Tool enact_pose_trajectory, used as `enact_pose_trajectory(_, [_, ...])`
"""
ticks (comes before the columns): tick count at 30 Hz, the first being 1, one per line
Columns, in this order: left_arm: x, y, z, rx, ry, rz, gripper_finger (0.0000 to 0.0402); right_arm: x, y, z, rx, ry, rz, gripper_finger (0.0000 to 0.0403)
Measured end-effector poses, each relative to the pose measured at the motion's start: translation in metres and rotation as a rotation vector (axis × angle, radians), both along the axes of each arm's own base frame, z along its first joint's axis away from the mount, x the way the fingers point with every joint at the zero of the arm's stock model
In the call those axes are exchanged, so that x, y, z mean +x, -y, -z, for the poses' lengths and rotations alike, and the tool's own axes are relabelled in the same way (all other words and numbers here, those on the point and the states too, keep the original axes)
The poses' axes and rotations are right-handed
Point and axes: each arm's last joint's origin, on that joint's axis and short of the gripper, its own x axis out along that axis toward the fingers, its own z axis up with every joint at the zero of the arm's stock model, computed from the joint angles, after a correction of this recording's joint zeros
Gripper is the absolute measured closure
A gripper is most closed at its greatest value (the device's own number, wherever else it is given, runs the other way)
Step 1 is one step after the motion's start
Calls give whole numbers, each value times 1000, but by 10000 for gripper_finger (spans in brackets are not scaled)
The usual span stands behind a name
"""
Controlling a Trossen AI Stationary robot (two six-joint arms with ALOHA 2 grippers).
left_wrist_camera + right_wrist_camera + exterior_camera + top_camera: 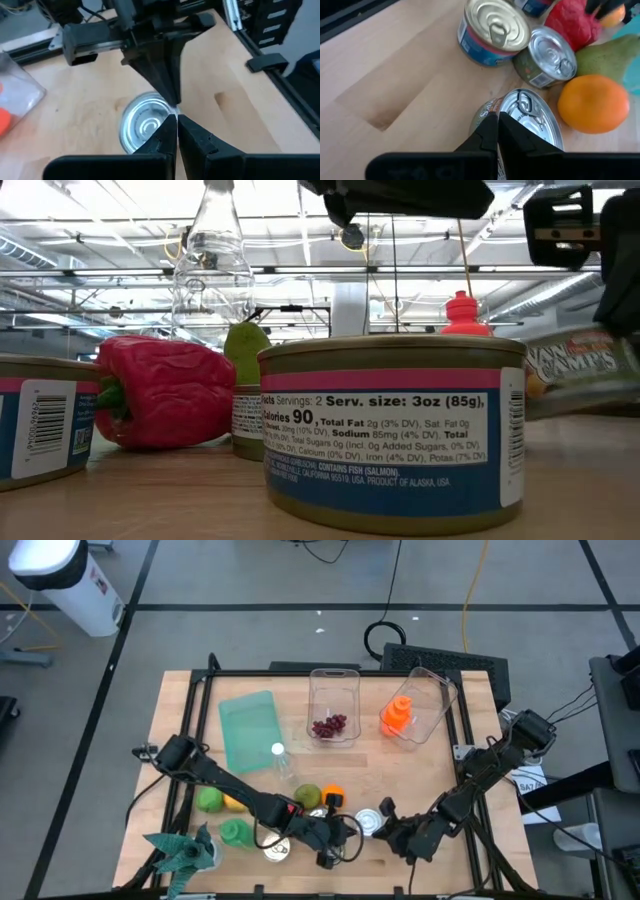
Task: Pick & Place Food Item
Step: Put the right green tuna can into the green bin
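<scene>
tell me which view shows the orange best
The right wrist view: the orange shows whole and close beside the pear. The high view shows it small; the low and left wrist views don't show it.

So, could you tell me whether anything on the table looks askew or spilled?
Just one thing: the clear container on the right, holding an orange bottle, sits skewed to the table edge, while the clear container with red fruit beside it sits square. Nothing looks spilled or damaged.

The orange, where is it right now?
In the high view the orange sits at the table's front centre, touching the pear on its left, just behind the silver-topped can.
</scene>
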Motion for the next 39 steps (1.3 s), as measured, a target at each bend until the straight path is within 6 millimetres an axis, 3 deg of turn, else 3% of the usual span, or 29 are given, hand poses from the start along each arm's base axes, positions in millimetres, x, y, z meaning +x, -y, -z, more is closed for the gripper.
enact_pose_trajectory(12, [-12,26,-3,200,55,143,359,6,-9,-19,-14,4,-10,403])
enact_pose_trajectory(17, [-22,41,-3,265,70,128,284,5,-7,-34,30,47,-6,403])
enact_pose_trajectory(23, [-30,52,-3,401,85,143,150,-1,-1,-63,121,136,-3,403])
enact_pose_trajectory(30, [-26,47,-11,604,141,30,17,-9,7,-91,195,229,-18,403])
enact_pose_trajectory(39, [-7,24,-13,517,189,-15,26,-12,10,-100,197,273,-33,401])
